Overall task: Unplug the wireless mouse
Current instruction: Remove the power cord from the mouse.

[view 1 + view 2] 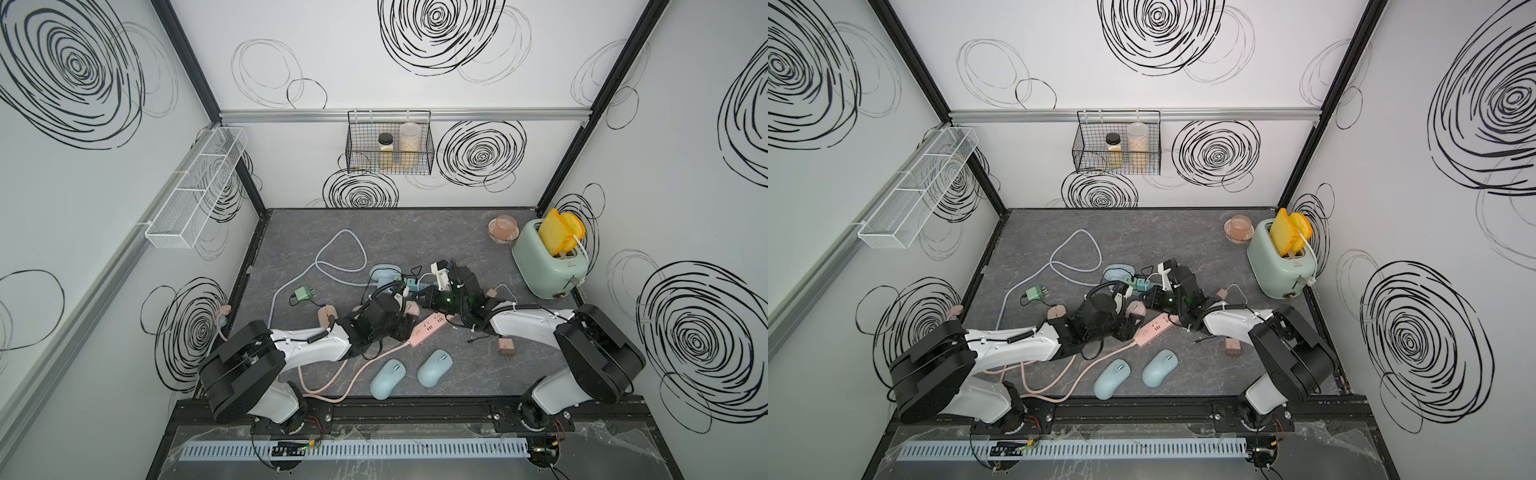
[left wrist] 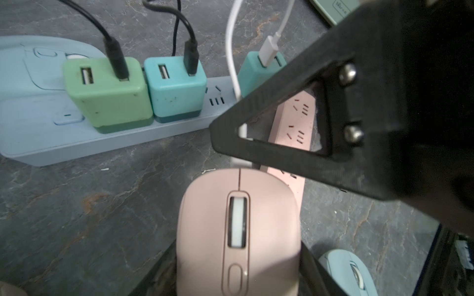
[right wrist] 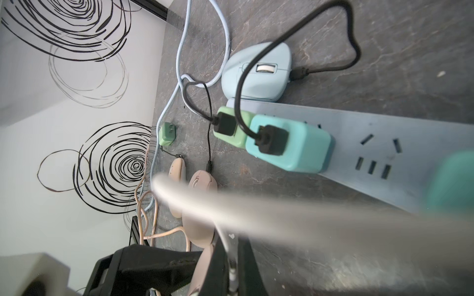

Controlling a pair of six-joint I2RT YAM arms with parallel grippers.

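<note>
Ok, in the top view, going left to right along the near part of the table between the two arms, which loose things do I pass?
Light blue mouse → second light blue mouse → pink plug adapter. The pink cable overlaps the first mouse's position, so it is left out.

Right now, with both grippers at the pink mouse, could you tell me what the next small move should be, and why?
Probably draw the right gripper straight back from the pink mouse, pulling the white cable free. The left gripper clamps the mouse's sides, the right gripper is shut on the cable at the mouse's front, and the plug appears seated.
</note>
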